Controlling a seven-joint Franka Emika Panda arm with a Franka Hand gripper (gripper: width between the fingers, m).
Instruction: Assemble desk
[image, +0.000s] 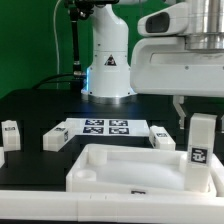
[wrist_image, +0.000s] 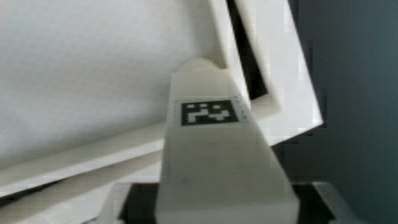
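four legs and a board around the tabletop

the tabletop (image: 90, 158) lies at the front of the table (image: 35, 108). straight behind the tabletop lies the marker board (image: 105, 127), and farther behind it stands the robot base (image: 108, 75). behind the tabletop's corner on the exterior view's left lies the near-left leg (image: 55, 138); well out past that same side lies the far-left leg (image: 10, 131). behind the tabletop toward the exterior view's right lies the back-right leg (image: 162, 135). the upright leg (image: 200, 145) stands over the tabletop's corner on the exterior view's right, under the gripper (image: 200, 112) and between its fingers; whether it touches the tabletop cannot be told.
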